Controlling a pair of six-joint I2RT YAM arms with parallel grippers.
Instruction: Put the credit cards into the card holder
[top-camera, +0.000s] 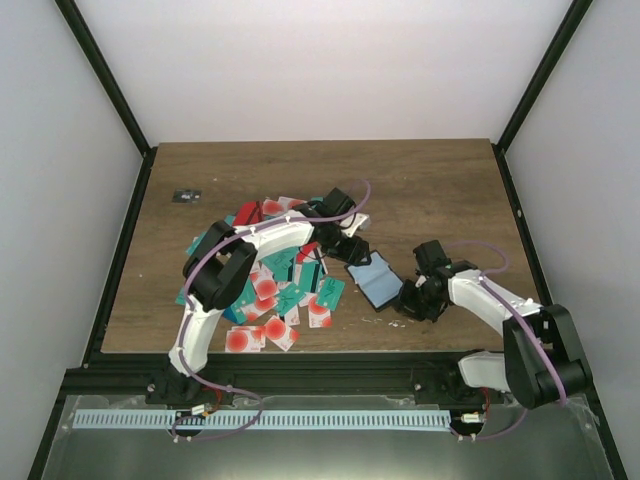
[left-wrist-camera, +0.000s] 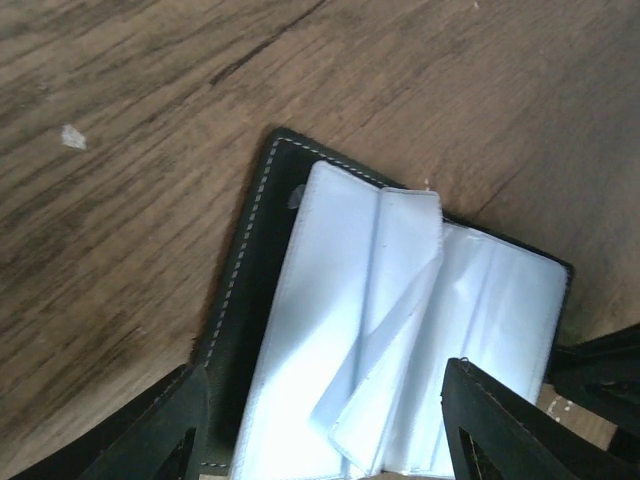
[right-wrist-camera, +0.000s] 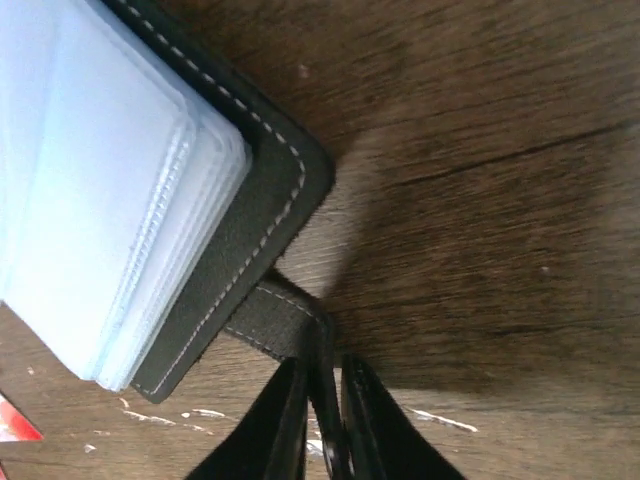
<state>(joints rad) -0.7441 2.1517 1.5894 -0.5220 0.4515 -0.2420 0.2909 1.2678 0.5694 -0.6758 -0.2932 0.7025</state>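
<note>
The card holder (top-camera: 378, 281) lies open on the table, black outside with light-blue plastic sleeves inside. My right gripper (top-camera: 412, 298) is shut on its snap tab (right-wrist-camera: 290, 322) at the holder's right edge. My left gripper (top-camera: 345, 250) hangs open just above the holder's far-left part; its fingers (left-wrist-camera: 490, 425) straddle the loose sleeves (left-wrist-camera: 400, 330) and hold nothing. The credit cards (top-camera: 275, 290), teal, red and white with red circles, lie in a heap left of the holder.
A tiny dark grey object (top-camera: 186, 196) lies at the far left of the table. Dark frame posts (top-camera: 115, 110) border both sides. White specks (right-wrist-camera: 440, 420) mark the wood near my right gripper.
</note>
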